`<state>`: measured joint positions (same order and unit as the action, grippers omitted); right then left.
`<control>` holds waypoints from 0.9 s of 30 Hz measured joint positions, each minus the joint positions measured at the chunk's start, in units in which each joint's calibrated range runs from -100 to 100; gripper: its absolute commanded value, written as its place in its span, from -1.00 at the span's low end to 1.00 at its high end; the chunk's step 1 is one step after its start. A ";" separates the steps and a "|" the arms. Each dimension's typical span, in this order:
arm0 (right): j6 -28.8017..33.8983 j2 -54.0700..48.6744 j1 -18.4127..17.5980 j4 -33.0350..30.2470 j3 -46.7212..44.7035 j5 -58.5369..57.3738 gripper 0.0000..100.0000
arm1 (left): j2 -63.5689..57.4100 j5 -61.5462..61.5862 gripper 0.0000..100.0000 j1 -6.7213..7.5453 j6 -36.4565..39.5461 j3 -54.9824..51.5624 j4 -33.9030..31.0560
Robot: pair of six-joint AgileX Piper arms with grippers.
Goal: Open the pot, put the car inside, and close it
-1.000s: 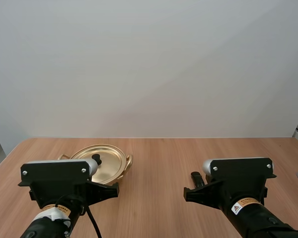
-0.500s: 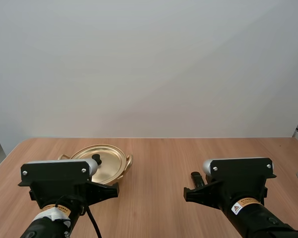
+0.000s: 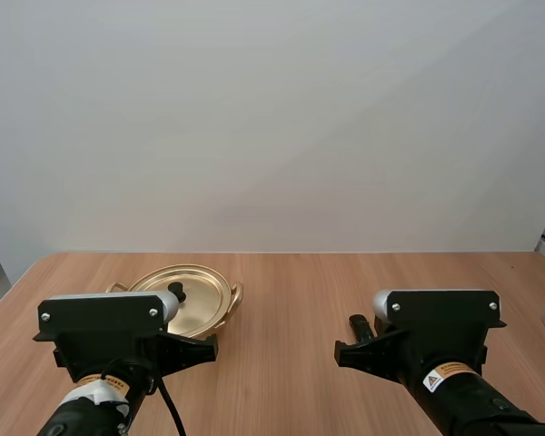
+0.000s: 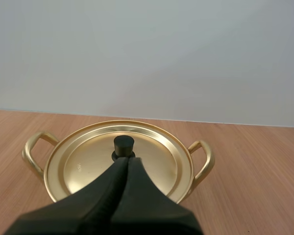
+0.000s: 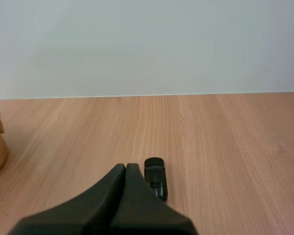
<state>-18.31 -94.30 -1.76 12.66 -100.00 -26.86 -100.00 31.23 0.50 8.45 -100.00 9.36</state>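
Gold lidded metal pot sits far-left on the wooden worktop, black knob dead ahead of the clenched left jaws. Small black toy car points at the far edge, right beside the clenched right jaws.

Just ahead of the black left gripper, the pot and its lid are gleaming gold, the knob showing black. Beside the black right gripper, the car is showing glossy black. The table is showing light-brown wood grain.
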 measured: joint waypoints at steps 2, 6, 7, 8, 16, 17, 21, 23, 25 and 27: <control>0.00 0.00 0.00 2.03 0.00 0.00 -1.00 | 0.00 0.00 -1.00 0.00 0.00 0.00 0.00; 0.00 0.00 0.00 2.98 0.00 0.57 -1.00 | 0.00 -0.70 -1.00 0.00 0.00 0.00 0.00; 0.00 0.00 0.00 2.81 0.00 1.46 -1.00 | 0.00 -1.94 -1.00 0.00 0.00 0.00 -0.17; 0.00 0.00 0.00 2.06 0.00 2.98 -1.00 | 0.00 -3.59 -1.00 0.00 0.00 0.00 -0.58; -0.69 0.00 0.00 -3.14 0.00 23.26 -1.00 | 0.00 -24.43 -1.00 0.00 -1.04 2.73 -1.07; -1.17 0.00 0.00 -3.46 0.00 25.98 -1.00 | 0.00 -26.41 -1.00 0.00 -1.73 3.34 -1.07; -2.98 0.00 0.00 -3.46 0.00 36.51 -1.00 | 0.00 -37.67 -1.00 0.00 -7.22 7.33 -0.73; -3.07 0.00 0.00 -3.24 0.00 41.43 -1.00 | 0.00 -42.58 -1.00 0.00 -10.28 9.21 -0.49; -3.07 0.00 0.00 -3.24 0.00 46.99 -1.00 | 0.00 -46.70 -1.00 0.00 -12.42 10.48 -0.49; -3.28 0.00 0.00 -3.24 0.00 52.48 -1.00 | 0.00 -48.40 -1.00 0.00 -13.28 10.77 -0.49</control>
<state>-21.59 -94.30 -1.76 9.43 -100.00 25.62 -100.00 -17.17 0.50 -4.84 -89.23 8.88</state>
